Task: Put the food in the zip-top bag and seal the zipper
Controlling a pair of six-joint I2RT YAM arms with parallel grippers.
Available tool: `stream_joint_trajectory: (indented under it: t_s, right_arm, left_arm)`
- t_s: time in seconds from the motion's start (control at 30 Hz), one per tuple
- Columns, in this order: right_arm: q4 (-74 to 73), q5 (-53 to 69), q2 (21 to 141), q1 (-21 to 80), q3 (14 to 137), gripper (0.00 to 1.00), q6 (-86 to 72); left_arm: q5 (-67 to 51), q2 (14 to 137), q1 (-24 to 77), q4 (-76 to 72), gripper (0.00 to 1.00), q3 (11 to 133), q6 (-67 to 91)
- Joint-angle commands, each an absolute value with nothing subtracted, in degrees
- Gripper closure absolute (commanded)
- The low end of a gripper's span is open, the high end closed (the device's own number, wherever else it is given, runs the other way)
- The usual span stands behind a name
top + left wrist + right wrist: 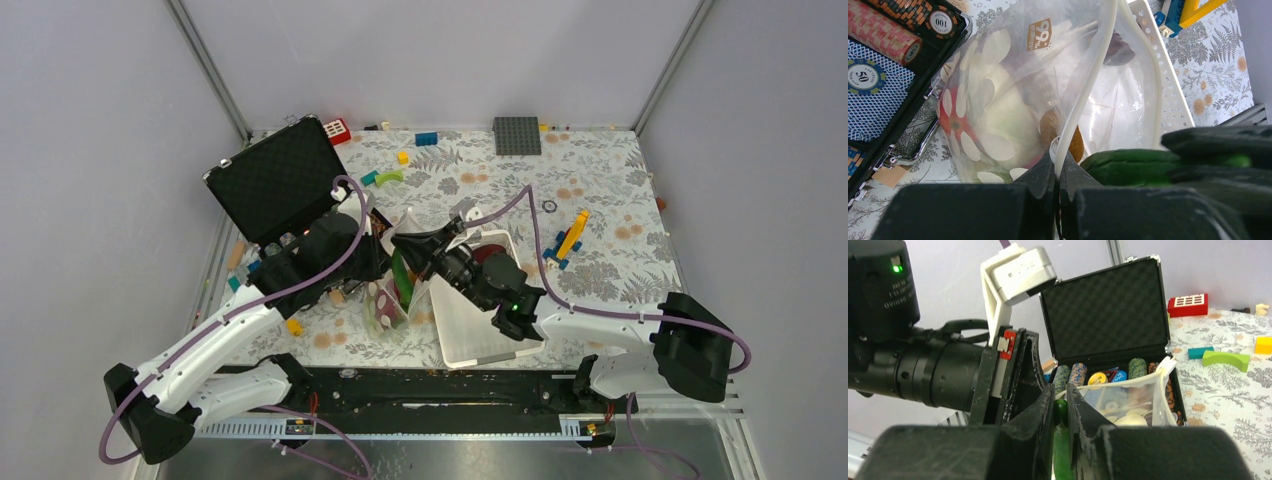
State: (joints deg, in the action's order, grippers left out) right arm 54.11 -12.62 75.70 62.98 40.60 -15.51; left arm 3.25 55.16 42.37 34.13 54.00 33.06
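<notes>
The clear zip-top bag (pixel 1013 95) stands with its mouth open and holds several foods: a pale cabbage (pixel 1003 120), a red tomato (pixel 948 117) and a brown oval (pixel 1050 127). My left gripper (pixel 1066 167) is shut on the bag's white zipper strip (pixel 1088 95). My right gripper (pixel 1060 410) is shut on the long green pepper (pixel 1061 450), right beside the left gripper at the bag's mouth (pixel 405 270). The pepper also shows in the left wrist view (pixel 1133 167), lying across the mouth. The bag (pixel 1128 402) shows in the right wrist view.
An open black case (pixel 280 180) with rolls of poker chips (pixel 883 35) stands just left of the bag. A white slotted basket (pixel 475 320) lies to its right. Toy bricks (pixel 568 240) and a grey baseplate (pixel 517 135) lie farther back.
</notes>
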Motion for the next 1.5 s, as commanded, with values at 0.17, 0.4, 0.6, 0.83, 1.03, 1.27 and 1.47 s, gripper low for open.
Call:
stream_joint_trajectory:
  t_s: [0.17, 0.4, 0.6, 0.83, 1.03, 1.27, 1.47]
  right_arm:
    - [45.2, -24.3, 76.3, 66.0, 43.3, 0.96, -14.5]
    - [38.7, -29.1, 77.3, 67.1, 47.3, 0.76, -11.1]
    - [34.4, -32.0, 78.1, 68.0, 50.7, 0.52, -8.3]
    - [35.5, -30.7, 76.2, 68.3, 51.8, 0.28, -1.4]
    - [37.0, -31.0, 71.6, 68.3, 48.6, 0.00, 4.9]
    - [25.7, -43.4, 66.3, 67.8, 47.7, 0.01, 1.0]
    - [7.1, -44.5, 64.6, 61.2, 48.3, 0.01, -15.2]
  left_arm:
    - [3.9, 53.6, 42.2, 32.2, 1.00, 55.4, 33.6]
    - [3.6, 52.9, 42.1, 32.1, 1.00, 55.1, 33.5]
    - [3.2, 52.2, 42.2, 31.6, 1.00, 54.8, 33.3]
    - [3.2, 51.6, 42.1, 31.4, 1.00, 54.3, 33.5]
    - [3.5, 51.3, 42.2, 31.3, 1.00, 54.0, 33.5]
    - [3.6, 51.4, 42.1, 31.2, 1.00, 54.0, 33.6]
    - [3.7, 51.6, 42.1, 31.2, 1.00, 54.1, 33.7]
